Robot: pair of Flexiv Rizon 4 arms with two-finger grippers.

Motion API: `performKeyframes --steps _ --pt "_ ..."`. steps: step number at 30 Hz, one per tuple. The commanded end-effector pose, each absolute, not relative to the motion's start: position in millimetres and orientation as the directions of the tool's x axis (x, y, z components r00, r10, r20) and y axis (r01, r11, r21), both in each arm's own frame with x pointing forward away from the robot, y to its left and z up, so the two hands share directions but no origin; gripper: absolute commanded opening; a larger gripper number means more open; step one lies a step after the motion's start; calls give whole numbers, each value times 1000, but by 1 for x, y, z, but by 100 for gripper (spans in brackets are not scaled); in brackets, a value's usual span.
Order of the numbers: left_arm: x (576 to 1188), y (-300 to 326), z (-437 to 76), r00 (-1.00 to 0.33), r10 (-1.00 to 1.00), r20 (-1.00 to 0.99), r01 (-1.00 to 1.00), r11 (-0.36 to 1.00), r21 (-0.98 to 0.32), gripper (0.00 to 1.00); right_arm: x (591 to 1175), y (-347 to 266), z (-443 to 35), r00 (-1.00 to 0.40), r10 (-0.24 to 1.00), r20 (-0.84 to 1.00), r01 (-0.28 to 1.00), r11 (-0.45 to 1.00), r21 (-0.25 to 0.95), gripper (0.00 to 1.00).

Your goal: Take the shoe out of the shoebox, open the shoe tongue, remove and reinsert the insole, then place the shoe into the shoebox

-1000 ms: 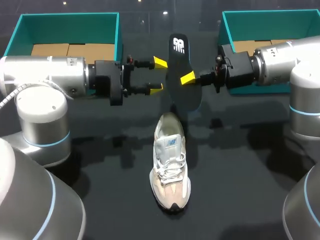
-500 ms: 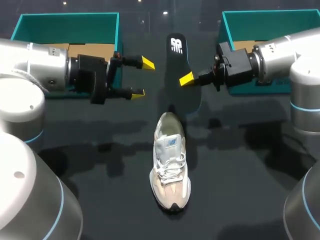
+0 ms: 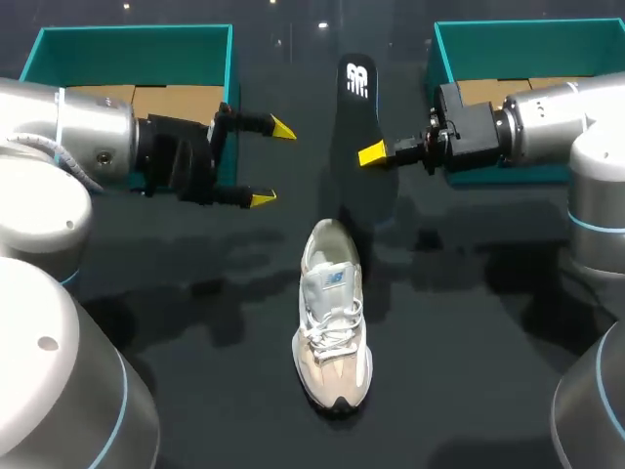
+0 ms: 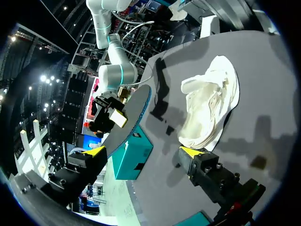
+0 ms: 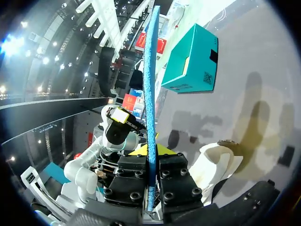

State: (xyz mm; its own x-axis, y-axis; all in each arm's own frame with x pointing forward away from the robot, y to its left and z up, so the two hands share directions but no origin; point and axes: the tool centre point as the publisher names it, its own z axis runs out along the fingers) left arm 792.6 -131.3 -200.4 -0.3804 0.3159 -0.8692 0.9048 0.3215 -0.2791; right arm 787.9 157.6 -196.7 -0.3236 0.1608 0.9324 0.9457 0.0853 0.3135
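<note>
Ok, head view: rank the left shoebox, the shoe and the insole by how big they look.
Largest: left shoebox, though the left arm hides part of it.
Then shoe and insole: similar length, shoe wider. The insole is lifted nearer the camera, so I won't rank these two.

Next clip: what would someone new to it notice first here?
The black insole stands out, held up in the air by the right gripper, between the teal left box and right box at the table's far side. Nearer the camera, the pale shoe lies alone mid-table, toe toward the viewer. The left gripper hangs open and empty beside the insole.
</note>
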Motion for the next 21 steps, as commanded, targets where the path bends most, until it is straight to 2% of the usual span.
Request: performKeyframes --steps 1,12,15,17,21 --pt "776 -118 -203 -791 180 -585 463 801 -380 100 786 163 -196 -329 179 927 944 84 319 0" --pt "776 -118 -203 -791 180 -585 463 801 -380 100 786 163 -196 -329 179 927 944 84 319 0" --pt "773 -128 -214 -896 119 -428 329 825 -459 100 786 163 -196 -329 179 927 944 84 319 0" --pt "769 -127 -221 -923 89 -375 261 859 -440 100 784 164 -200 -374 156 914 927 32 374 0" --pt "759 -116 -229 -961 35 -274 160 879 -449 100 784 165 -205 -402 150 903 913 -12 409 0"
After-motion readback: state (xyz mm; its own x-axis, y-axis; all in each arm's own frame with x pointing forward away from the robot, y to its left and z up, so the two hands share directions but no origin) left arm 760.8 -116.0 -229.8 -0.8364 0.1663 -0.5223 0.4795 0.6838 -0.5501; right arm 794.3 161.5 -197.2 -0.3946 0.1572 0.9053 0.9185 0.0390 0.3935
